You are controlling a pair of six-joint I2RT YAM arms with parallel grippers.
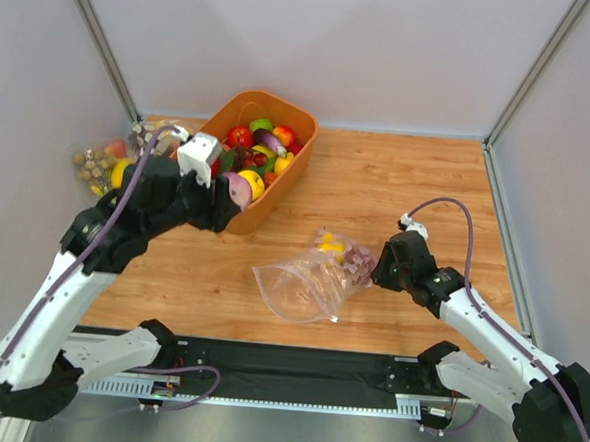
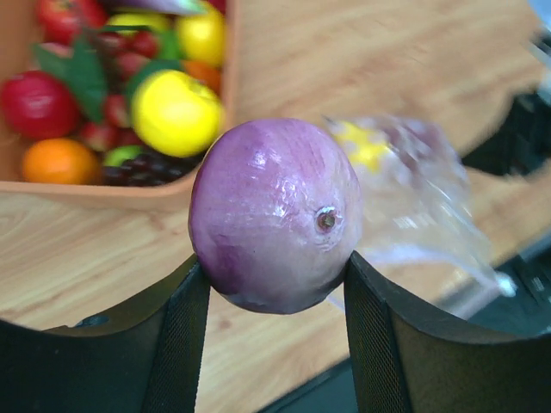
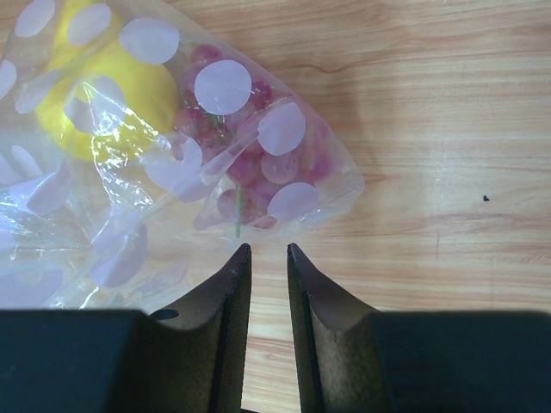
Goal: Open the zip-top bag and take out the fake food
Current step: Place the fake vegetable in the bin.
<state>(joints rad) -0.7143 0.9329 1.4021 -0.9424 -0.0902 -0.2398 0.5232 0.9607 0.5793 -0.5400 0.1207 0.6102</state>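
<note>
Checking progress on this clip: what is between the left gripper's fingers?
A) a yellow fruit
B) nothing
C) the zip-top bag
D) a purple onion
D: in the left wrist view the purple onion sits clamped between the two fingers of the left gripper.

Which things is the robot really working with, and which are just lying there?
For the job: zip-top bag, purple onion, yellow fruit, grapes; probably the orange bin too.
Just lying about: clear bags of nuts.
</note>
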